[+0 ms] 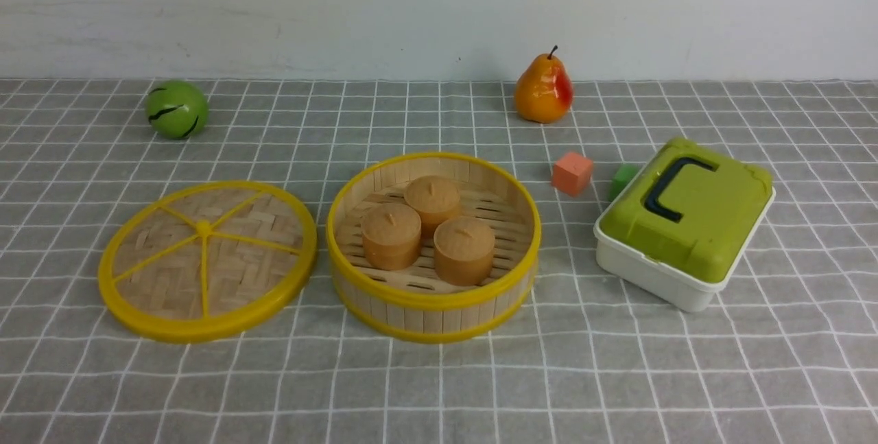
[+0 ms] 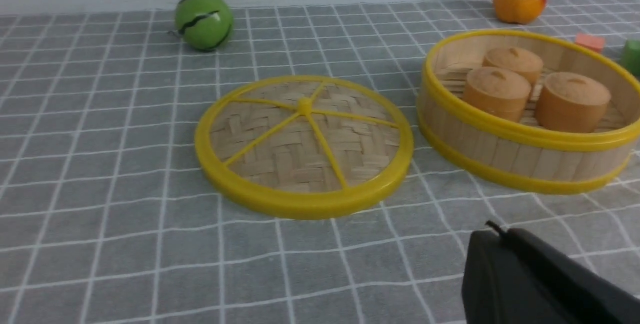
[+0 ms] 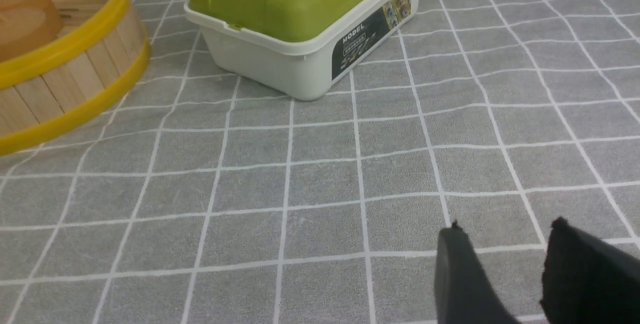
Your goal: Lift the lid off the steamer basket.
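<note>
Left claw (image 2: 500, 244) looms closest to its own wrist camera, one dark mass with the jaws pressed together and nothing in them. Right claw (image 3: 505, 249) has its fingers parted over bare tabletop (image 3: 300, 189) to the right of the basket, also empty. Neither shows in the front view.

Lid (image 1: 206, 262) lies flat on the tabletop just left of the basket (image 1: 432, 317), with a thin gap between the two rims. It is already off, and I judge the job as good as done.

What is left is to draw clear cleanly. The left claw should rise and pull away from the basket rather than pass over it, so it brushes neither the lid's rim nor the basket wall. The right claw need only keep off the basket.

The lid looks light and shallow — pale woven bamboo inside a thick yellow rim, five yellow spokes meeting at a small hub — and would likely slide on the cloth at a nudge. Three brown buns (image 1: 391, 235) stand uncovered in the basket
</note>
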Controlling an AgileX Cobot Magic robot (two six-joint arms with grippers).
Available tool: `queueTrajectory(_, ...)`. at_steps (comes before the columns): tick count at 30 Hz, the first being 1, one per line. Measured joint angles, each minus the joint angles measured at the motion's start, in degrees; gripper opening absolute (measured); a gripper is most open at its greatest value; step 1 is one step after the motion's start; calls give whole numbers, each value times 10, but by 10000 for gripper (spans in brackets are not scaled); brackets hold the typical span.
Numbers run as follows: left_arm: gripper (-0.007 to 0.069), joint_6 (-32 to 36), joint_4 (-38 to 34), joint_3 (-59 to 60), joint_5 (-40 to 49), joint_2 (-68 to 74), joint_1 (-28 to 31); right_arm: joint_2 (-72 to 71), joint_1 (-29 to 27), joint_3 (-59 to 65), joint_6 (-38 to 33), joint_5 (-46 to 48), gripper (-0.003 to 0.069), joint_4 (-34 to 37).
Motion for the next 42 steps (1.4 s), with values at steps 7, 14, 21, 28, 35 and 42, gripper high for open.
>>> queueTrajectory(7, -13, -185, 129, 111, -140, 0, 0, 0, 0, 0, 0, 0, 227, 0)
queueTrajectory(14, -13, -263, 163, 158, -106, 0, -15, 0, 0, 0, 0, 0, 236, 0)
queueTrajectory(21, -13, -186, 128, 159, -94, 0, -42, 0, 0, 0, 0, 0, 240, 0)
queueTrajectory(28, -13, -154, 120, 159, -94, 0, -42, 0, 0, 0, 0, 0, 241, 0)
queueTrajectory(35, -13, -135, 111, 159, -94, 0, -43, 0, 0, 0, 0, 0, 241, 0)
queueTrajectory(42, -13, -135, 110, 159, -93, 0, -43, 0, 0, 0, 0, 0, 241, 0)
